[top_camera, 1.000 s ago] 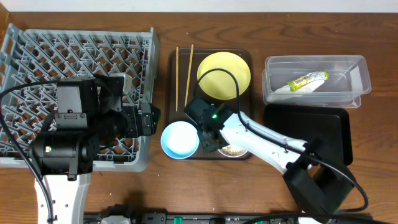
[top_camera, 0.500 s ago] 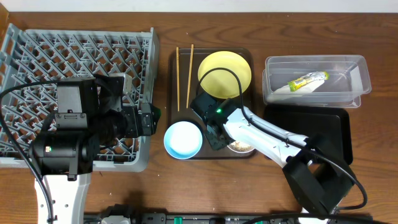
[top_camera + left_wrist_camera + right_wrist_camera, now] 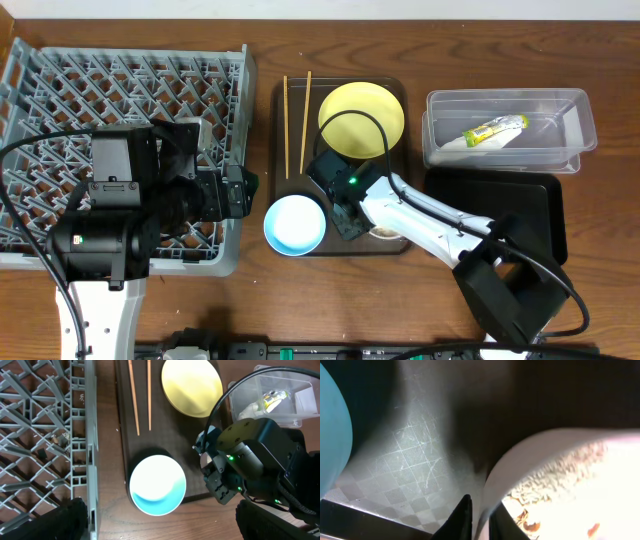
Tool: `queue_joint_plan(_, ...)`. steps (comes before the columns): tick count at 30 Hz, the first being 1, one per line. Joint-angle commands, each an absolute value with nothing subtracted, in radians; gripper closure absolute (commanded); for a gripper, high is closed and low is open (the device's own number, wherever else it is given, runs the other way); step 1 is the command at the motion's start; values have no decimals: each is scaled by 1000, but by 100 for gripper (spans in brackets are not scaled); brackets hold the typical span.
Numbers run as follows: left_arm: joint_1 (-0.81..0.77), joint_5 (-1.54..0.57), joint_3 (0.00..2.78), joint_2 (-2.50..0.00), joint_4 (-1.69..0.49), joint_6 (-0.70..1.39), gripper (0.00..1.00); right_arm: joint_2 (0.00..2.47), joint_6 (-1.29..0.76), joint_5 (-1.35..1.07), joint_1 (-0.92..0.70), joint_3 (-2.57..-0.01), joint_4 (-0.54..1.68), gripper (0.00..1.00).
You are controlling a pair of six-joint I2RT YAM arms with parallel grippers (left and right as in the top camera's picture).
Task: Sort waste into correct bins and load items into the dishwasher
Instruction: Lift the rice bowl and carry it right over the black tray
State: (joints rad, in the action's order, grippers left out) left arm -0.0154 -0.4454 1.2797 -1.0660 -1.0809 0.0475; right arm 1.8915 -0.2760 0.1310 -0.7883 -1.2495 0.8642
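The right end effector (image 3: 480, 520) shifted right, seemingly pinching the white bowl (image 3: 570, 455) rim; left end effector (image 3: 160, 527) gapes.

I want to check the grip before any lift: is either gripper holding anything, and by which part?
The right gripper pinches the white bowl by its rim. The left gripper is open, holding nothing.

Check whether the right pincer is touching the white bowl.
Touching. In the right wrist view, the right pincer clamps the rim of the white bowl, with no gap visible.
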Motion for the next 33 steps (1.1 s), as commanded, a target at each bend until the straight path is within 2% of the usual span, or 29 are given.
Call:
queue_joint_plan(1,-19,-444,1294,-1066,-1084,34,2,1903,-262,133,-786,-1241,876,85)
queue_joint_plan(4,-19,-444,1294,-1066,-1084,34,2,1913,-253,130,-786,-1241,894,87)
queue_joint_plan(7,-19,-444,1294,-1066,-1084,34,2,1925,-254,130,-787,-1241,891,98)
queue_joint_plan(8,-19,-444,1294,-1066,-1084,34,2,1925,-257,130,-786,-1241,882,99)
queue_joint_plan(16,-19,-444,1294,-1066,-1084,34,2,1906,-335,130,-786,-1285,901,99)
queue_joint_plan(23,-19,-444,1294,-1066,-1084,34,2,1786,-427,64,-762,-1316,923,99)
queue_joint_plan(33,-19,-444,1294,-1066,-1084,34,2,1624,-445,-337,-513,-1315,958,99)
